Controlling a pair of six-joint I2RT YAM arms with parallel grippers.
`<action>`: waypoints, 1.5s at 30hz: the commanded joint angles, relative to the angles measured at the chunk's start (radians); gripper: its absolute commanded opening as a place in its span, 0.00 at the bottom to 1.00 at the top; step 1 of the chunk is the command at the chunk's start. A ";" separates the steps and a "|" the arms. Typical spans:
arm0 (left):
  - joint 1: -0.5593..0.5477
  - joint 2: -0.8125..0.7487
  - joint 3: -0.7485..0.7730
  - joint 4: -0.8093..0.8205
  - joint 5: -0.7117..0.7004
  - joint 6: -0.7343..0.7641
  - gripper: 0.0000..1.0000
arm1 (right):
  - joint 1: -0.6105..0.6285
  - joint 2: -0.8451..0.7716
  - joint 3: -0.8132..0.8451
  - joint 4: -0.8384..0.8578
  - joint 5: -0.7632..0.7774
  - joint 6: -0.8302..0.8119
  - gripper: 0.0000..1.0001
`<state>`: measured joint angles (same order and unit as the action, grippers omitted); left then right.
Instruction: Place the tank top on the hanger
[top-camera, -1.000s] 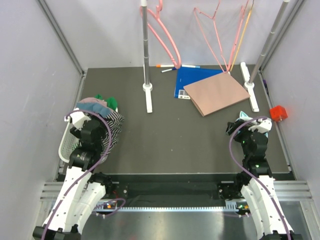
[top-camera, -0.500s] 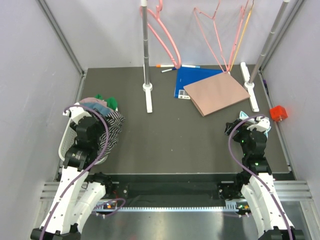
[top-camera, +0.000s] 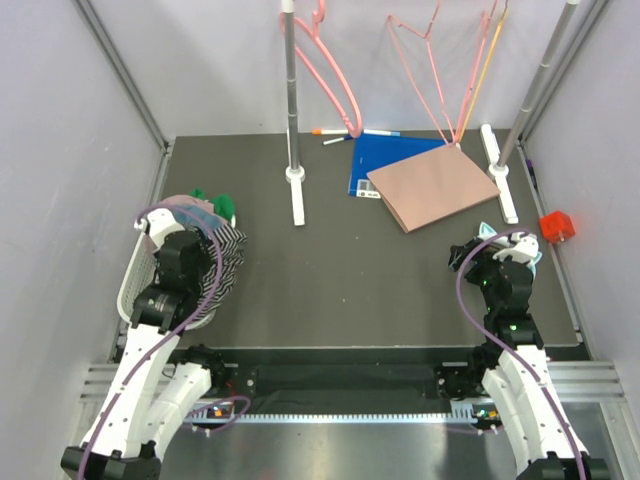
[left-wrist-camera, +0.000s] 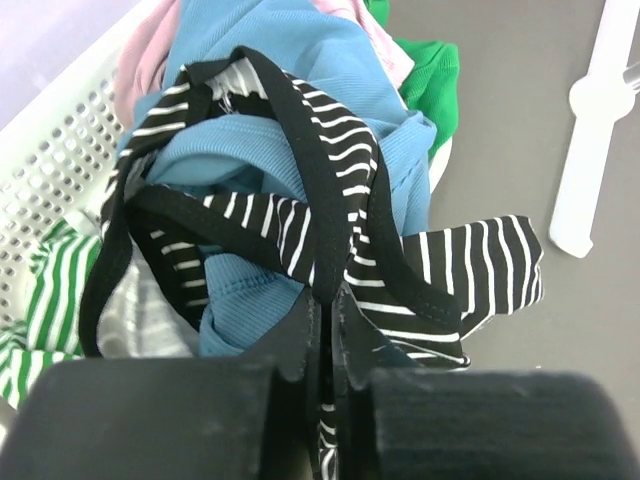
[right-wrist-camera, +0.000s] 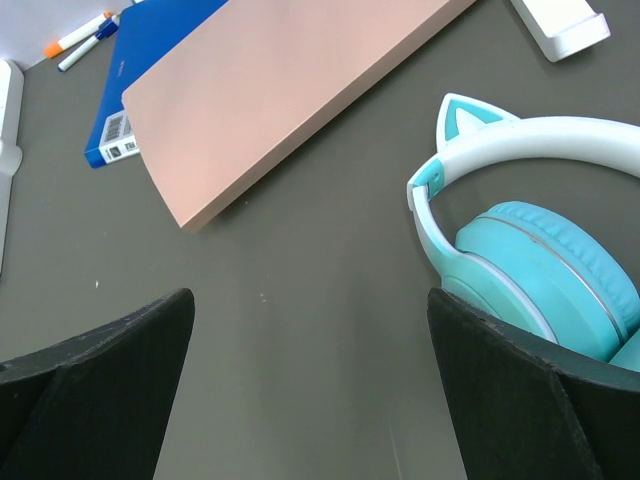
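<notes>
1. Top external view: the dark table (top-camera: 350, 280) carries a clothes rack (top-camera: 291, 100) along its far edge. The thick pink hanger (top-camera: 338, 88) hangs there just beside the left pole, well apart from the clothes.
2. A white laundry basket (top-camera: 128, 292) sits at the table's left edge, heaped full. The tank top (left-wrist-camera: 335, 170) lies on top of the heap, with its dark straps looped around a teal-blue cloth (left-wrist-camera: 290, 60) (properly tangled, by the look of the left wrist view).
3. The left gripper (left-wrist-camera: 325, 325) has its jaws pinched together on the tank top's striped fabric, close to a strap. Lifting from here could drag the teal-blue cloth out too, because the straps encircle it, or it could tug the light basket over.
4. The pinch looks thin and the fabric soft, so the cloth may stretch and slip free on the way to the rack.
5. The right gripper (right-wrist-camera: 310, 300) hovers over bare table with its jaws spread wide and nothing between them, just beside the teal headphones (right-wrist-camera: 540, 270). A careless reach towards the hanger could knock them or the pinkish board (right-wrist-camera: 290, 100).
6. Counts:
   - one table, one rack with two poles, one basket, one board and one blue folder (top-camera: 375, 160)
   - one thick hanger and one orange-yellow hanger (top-camera: 480, 70)
   - thin pink wire hangers (top-camera: 425, 60), apparently two (they overlap)
   - one tank top, one pair of headphones and one red block (top-camera: 556, 226)
   - markers (top-camera: 335, 136), two or three, too small to be sure
</notes>
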<state>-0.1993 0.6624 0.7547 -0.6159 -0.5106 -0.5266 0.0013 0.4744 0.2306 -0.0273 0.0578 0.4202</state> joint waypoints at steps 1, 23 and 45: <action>0.003 0.005 0.054 0.027 0.017 0.017 0.00 | -0.009 0.004 0.056 0.046 -0.012 -0.003 0.99; 0.003 0.347 0.870 0.288 0.034 0.281 0.00 | -0.009 0.029 0.069 0.038 -0.024 -0.008 1.00; -0.044 0.545 1.010 0.534 0.834 0.143 0.00 | -0.009 0.067 0.073 0.055 -0.046 -0.011 1.00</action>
<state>-0.2054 1.1694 1.8206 -0.1764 0.0986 -0.3485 0.0013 0.5407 0.2508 -0.0227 0.0231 0.4198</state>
